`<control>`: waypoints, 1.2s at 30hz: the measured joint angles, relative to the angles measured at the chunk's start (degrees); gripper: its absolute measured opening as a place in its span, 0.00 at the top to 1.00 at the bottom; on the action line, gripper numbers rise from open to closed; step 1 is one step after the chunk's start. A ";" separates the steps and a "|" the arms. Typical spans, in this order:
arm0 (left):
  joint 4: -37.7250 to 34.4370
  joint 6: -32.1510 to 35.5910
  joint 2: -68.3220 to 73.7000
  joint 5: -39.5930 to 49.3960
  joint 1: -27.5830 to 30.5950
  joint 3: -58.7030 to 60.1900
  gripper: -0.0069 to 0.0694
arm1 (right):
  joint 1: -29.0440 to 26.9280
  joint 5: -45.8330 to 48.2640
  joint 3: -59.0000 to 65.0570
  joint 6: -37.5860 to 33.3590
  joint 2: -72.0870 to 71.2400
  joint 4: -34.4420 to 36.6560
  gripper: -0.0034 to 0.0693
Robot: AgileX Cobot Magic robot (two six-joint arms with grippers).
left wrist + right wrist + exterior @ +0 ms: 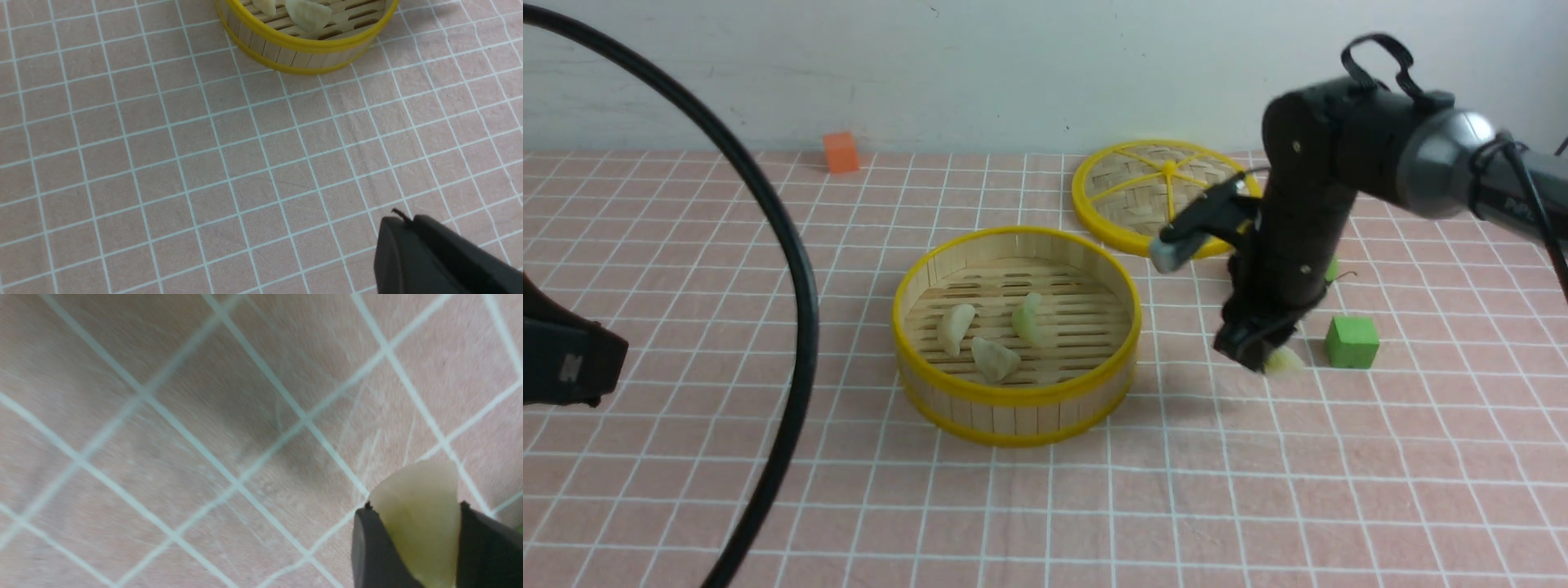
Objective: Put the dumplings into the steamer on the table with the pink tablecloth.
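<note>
The steamer [1013, 400] stands mid-table on the pink tablecloth [686, 327], with three dumplings in it [956, 328] [995, 358] [1029, 318]. Its near wall [302, 53] and two dumplings show in the left wrist view [308, 14]. My right gripper [1270, 359] is to the right of the steamer, just above the cloth, shut on the fourth dumpling [1286, 361]. In the right wrist view the pale dumpling [416, 522] sits between the two dark fingers [369, 551]. My left gripper [402, 222] is shut and empty, raised well above the table at the near left.
The flat woven lid [1160, 196] with yellow spokes lies at the back right. A green cube [1352, 341] sits just right of my right gripper, with a green fruit [1331, 269] partly hidden behind the arm. An orange cube [840, 152] sits by the wall.
</note>
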 joint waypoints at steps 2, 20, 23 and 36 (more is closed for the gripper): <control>0.00 0.04 0.00 0.00 0.00 0.00 0.89 | 3.28 0.78 -6.65 2.15 -0.61 3.60 0.61; 0.00 1.02 -0.06 -0.70 0.00 0.45 0.87 | 7.74 -17.40 -12.75 16.94 10.43 8.89 0.62; 0.00 1.09 -0.52 -1.97 0.00 1.97 0.86 | 7.74 -18.70 -12.75 17.36 11.99 8.83 0.62; 2.68 1.08 -19.00 -15.46 0.00 21.65 0.86 | 7.74 -11.92 -12.75 17.32 5.12 8.46 0.20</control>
